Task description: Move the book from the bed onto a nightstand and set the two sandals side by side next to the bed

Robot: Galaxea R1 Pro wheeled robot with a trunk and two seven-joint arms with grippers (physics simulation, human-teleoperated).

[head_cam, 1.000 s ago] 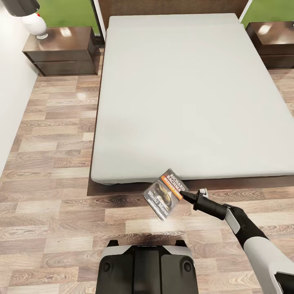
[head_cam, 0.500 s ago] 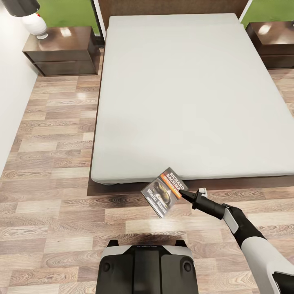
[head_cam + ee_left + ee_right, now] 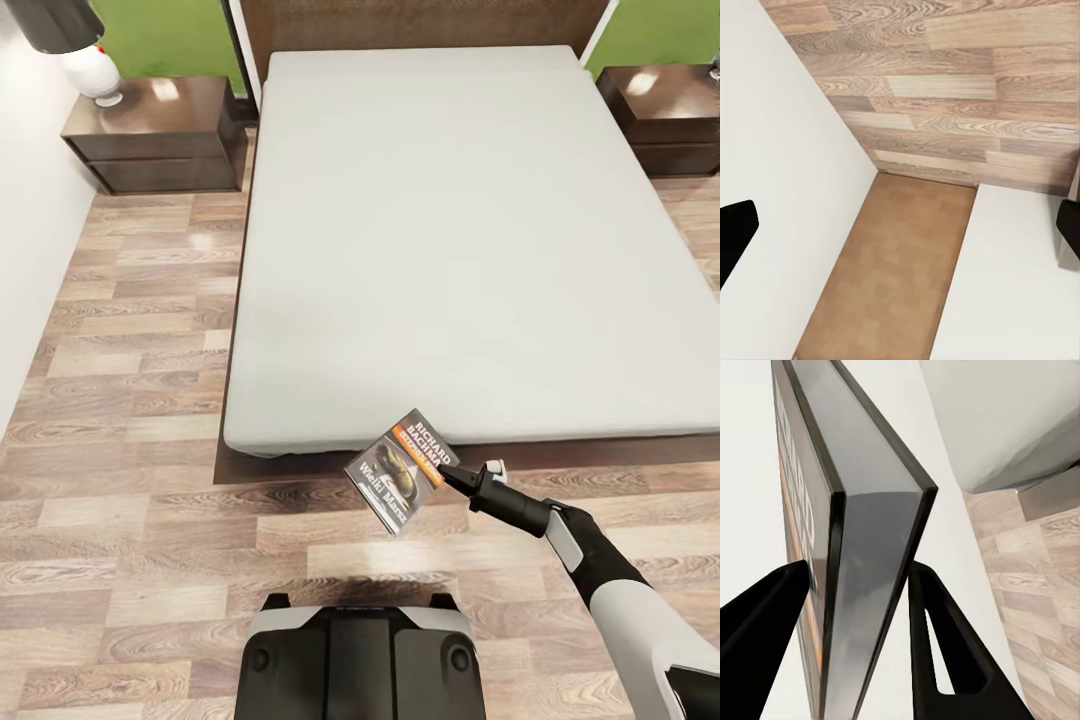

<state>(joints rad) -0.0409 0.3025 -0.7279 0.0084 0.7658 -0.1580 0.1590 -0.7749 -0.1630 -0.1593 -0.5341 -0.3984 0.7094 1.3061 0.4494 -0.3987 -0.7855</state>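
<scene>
The book (image 3: 398, 470), dark with an orange band and white lettering, hangs tilted above the wood floor just off the foot of the bed (image 3: 460, 240). My right gripper (image 3: 448, 476) is shut on its edge. In the right wrist view both black fingers (image 3: 937, 645) clamp the book (image 3: 874, 547) from either side. My left gripper (image 3: 900, 232) is open with nothing between its fingers, over floor and a white wall. One nightstand (image 3: 155, 130) stands at the head of the bed on the left, another nightstand (image 3: 660, 110) on the right. The sandals are out of view.
A white lamp (image 3: 90, 62) with a dark shade sits at the back left corner of the left nightstand. A white wall (image 3: 25, 230) runs along the left. Plank floor lies between that wall and the bed. My base (image 3: 360, 655) stands near the bed's foot.
The head view has shifted a little, so the far end of the room sits lower in the picture. The book, still clamped, has drifted slightly left with the right gripper.
</scene>
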